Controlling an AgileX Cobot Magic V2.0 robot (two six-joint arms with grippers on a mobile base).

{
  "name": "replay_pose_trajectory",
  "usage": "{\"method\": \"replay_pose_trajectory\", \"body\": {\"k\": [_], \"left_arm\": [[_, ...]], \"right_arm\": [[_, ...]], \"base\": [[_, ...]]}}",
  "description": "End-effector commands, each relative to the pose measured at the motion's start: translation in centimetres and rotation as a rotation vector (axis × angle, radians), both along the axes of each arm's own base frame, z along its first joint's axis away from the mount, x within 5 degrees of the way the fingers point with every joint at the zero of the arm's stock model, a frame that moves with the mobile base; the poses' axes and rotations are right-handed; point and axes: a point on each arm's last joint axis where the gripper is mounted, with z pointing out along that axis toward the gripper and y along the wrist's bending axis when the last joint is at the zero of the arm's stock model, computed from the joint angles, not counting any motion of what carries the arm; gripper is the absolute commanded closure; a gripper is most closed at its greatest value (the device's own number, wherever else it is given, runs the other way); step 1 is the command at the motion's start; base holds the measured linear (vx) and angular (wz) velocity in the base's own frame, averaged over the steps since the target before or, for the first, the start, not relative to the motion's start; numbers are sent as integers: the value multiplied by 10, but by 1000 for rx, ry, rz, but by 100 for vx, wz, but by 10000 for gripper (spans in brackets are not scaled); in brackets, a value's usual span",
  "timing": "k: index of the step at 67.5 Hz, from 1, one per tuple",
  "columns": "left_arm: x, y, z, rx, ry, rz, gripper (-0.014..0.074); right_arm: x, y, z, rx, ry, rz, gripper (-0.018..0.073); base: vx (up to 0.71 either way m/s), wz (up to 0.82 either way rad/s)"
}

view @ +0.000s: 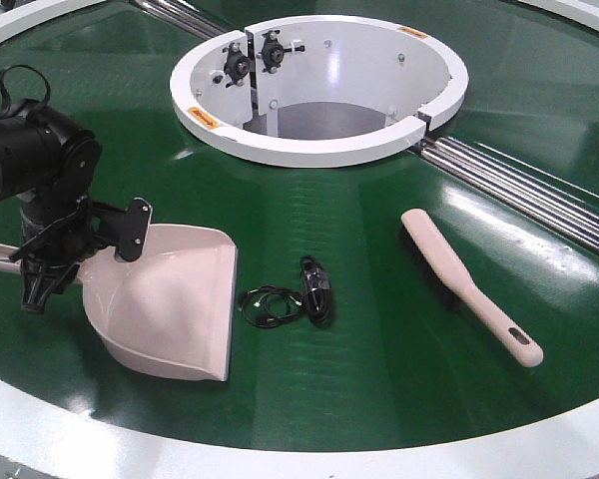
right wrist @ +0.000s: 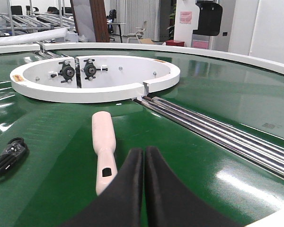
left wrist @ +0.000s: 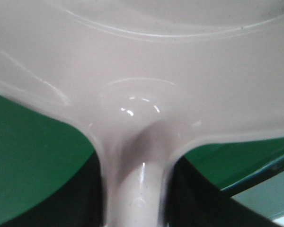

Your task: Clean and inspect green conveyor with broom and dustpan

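The dustpan point(view: 175, 294) lies on the green conveyor point(view: 379, 329) at the left, the left gripper point(view: 80, 257) at its handle; whether those jaws press it I cannot tell, and a loose hold may let the pan twist. The broom point(view: 459, 279) lies well apart at the right; the right gripper point(right wrist: 143, 165), jaws clenched and empty, may push it away. The black cord point(view: 314, 289) between could tangle

A black cable point(view: 317, 291) sits on the green conveyor point(view: 379, 379) in the gap between dustpan point(view: 170, 299) and broom point(view: 459, 274).
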Motion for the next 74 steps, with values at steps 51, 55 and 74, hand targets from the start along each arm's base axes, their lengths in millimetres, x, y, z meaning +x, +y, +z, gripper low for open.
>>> {"method": "replay_pose_trajectory", "body": {"k": [51,55,74], "left_arm": [[-5,3,26,27,-28,13,603],[-5,3,26,28,-28,12,603],[-5,3,26,28,-28,12,603]], "right_arm": [[-1,0,7,-3,-85,-1,568],[-1,0,7,-3,-85,-1,568],[-1,0,7,-3,-85,-1,568]], "base": [[0,0],[0,0],[0,0]]}}
